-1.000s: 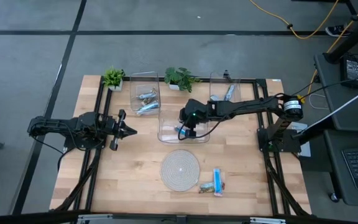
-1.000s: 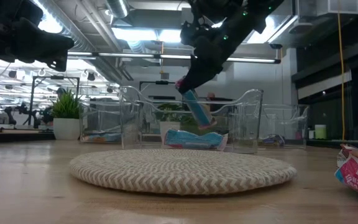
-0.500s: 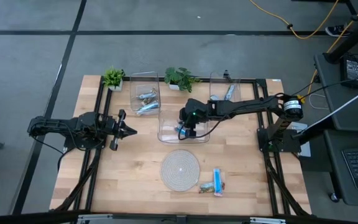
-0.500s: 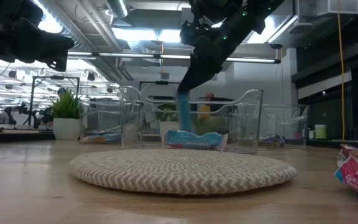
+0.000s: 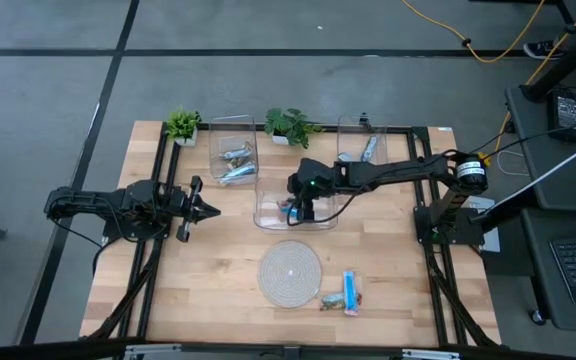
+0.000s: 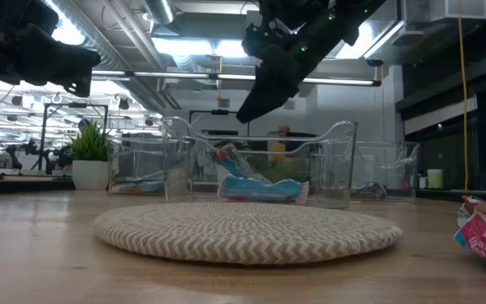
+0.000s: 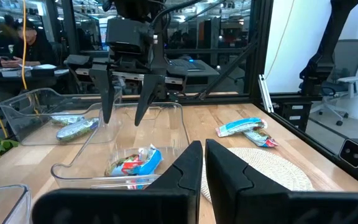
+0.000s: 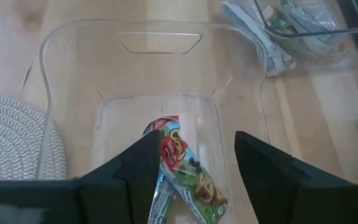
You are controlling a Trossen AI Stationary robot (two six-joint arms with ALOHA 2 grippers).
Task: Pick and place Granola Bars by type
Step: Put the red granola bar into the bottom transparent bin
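**Clear middle bin holds the blue bars under wide-spread right fingers**

Clear plastic forms the middle bin (image 5: 296, 205), set near the table's (image 5: 218, 270) center. Above it hangs the right gripper (image 7: 124, 106), fingers spread wide and gripping nothing. Blue-wrapped granola bars (image 8: 180, 171) lie on that bin's floor, apart from the fingers. Silvery bars (image 5: 236, 165) sit in the left bin (image 5: 233, 150) toward the far-left corner; others rest in the right bin (image 5: 363, 140). Two more bars (image 5: 345, 293) lie on the wood beside the round woven mat (image 5: 290, 272) by the near edge. Over the left edge, the left gripper (image 5: 206, 210) waits, fingers pressed together, empty.
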